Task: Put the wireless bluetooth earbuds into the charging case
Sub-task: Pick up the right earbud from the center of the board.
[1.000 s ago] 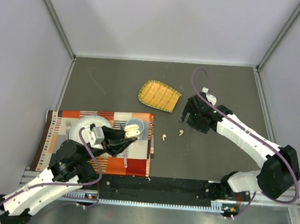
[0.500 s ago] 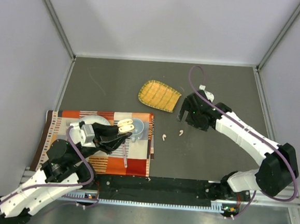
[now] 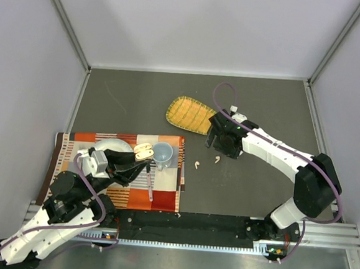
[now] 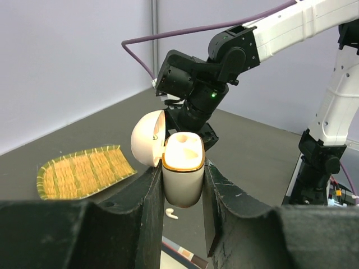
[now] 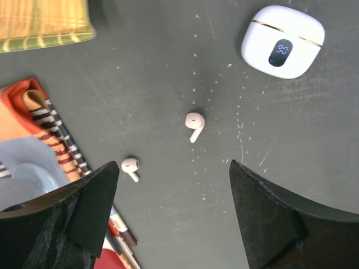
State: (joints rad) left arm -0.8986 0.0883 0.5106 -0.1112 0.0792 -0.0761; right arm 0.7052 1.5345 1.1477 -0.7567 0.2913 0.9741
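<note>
Since the earlier frame: left hand (image 4: 182, 221) has drawn back with its clamped open charging case (image 4: 182, 174), no earbud visible inside; right hand (image 5: 168, 207), spread wide, has shifted over two earbuds (image 5: 194, 124) (image 5: 130, 167) on the worktop (image 5: 168, 73). Closed second case (image 5: 282, 49) nearby. Risk: tiny earbud slips or skids when pinched.

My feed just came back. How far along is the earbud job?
Done: the left gripper holds an open charging case; its wells look empty. In hand: the open right gripper hovers over two earbuds on the table. Left: picking and seating both. A second, closed case lies nearby.
</note>
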